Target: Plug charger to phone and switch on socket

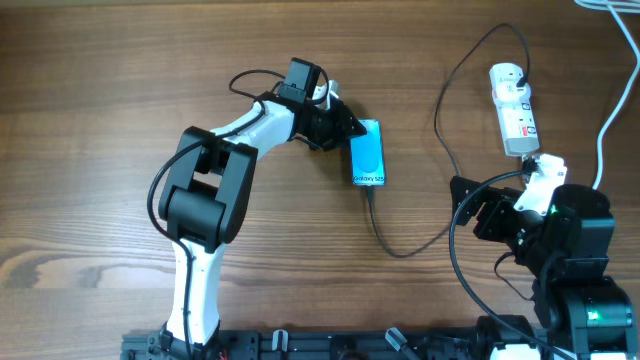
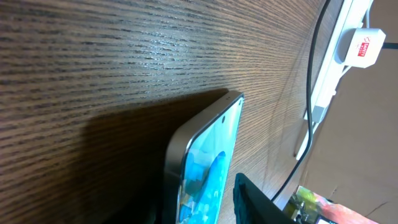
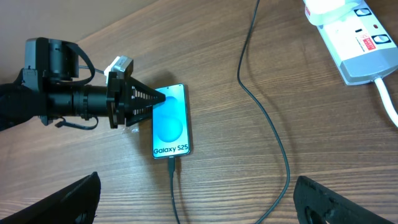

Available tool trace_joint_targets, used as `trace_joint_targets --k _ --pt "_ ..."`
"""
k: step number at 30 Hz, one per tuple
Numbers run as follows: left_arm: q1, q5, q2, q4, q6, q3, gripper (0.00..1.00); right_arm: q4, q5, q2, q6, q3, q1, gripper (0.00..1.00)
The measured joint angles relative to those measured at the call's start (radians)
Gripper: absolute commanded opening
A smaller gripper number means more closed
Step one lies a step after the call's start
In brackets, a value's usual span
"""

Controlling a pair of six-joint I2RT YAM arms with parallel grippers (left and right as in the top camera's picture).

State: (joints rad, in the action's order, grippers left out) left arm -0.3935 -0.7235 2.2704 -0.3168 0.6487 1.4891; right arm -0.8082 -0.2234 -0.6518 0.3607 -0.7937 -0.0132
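Observation:
The phone lies flat on the wooden table, its cyan screen up. The charger's thin black cable has its connector at the phone's bottom edge and loops right and up to the socket, a white power strip. My left gripper is at the phone's left edge. In the left wrist view the phone sits between its jaws, with a gap between one black finger and the screen. My right gripper is open over the table to the right of the phone.
A thicker white cord leaves the socket's near end and runs off toward the right edge. The right arm's base fills the near right corner. The left arm stretches across the table's left middle.

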Motion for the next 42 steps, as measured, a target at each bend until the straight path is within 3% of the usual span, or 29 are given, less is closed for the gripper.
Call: trace_joint_targets --k 9,11,16,18,22,25,28,30,31,35,36,42 --pt "0.072 -0.012 -0.007 -0.077 0.0 0.003 0.34 -0.015 0.0 0.0 0.0 0.0 0.0 1.0" --pt "0.075 -0.012 -0.008 -0.085 0.0 0.004 0.29 -0.015 0.0 0.0 0.004 0.0 0.0 1.0" --pt "0.161 0.098 -0.09 -0.289 -0.076 -0.031 0.27 -0.002 0.0 0.0 0.055 0.0 0.0 0.98" --pt "0.219 0.2 -0.18 -0.421 -0.1 -0.058 0.24 0.006 0.011 -0.002 0.067 0.0 0.0 0.95" --pt "0.277 0.503 -0.635 -0.743 -0.168 -0.062 0.2 0.04 0.028 -0.052 0.085 0.0 0.0 0.88" --pt "0.24 0.686 -0.955 -0.884 -0.184 -0.058 0.22 0.108 0.036 -0.153 0.156 0.0 0.0 0.69" --pt "0.23 0.84 -1.183 -1.011 -0.182 -0.058 0.39 0.186 0.043 -0.292 0.224 0.0 0.0 0.37" --pt "0.23 0.896 -1.318 -1.091 -0.173 -0.058 0.47 0.188 0.049 -0.356 0.261 -0.002 0.016 0.05" --pt "0.23 0.918 -1.411 -1.128 -0.172 -0.057 0.49 0.18 0.053 -0.391 0.28 -0.017 0.042 0.05" --pt "0.23 0.947 -1.611 -1.167 -0.169 -0.058 0.79 0.077 0.061 -0.522 0.302 -0.234 0.225 0.05" --pt "0.23 0.95 -1.641 -1.171 -0.163 -0.058 0.98 0.049 0.061 -0.572 0.301 -0.294 0.276 0.05" --pt "0.23 0.966 -1.662 -1.2 -0.166 -0.059 1.0 0.014 0.064 -0.973 0.302 -0.577 0.381 0.05"
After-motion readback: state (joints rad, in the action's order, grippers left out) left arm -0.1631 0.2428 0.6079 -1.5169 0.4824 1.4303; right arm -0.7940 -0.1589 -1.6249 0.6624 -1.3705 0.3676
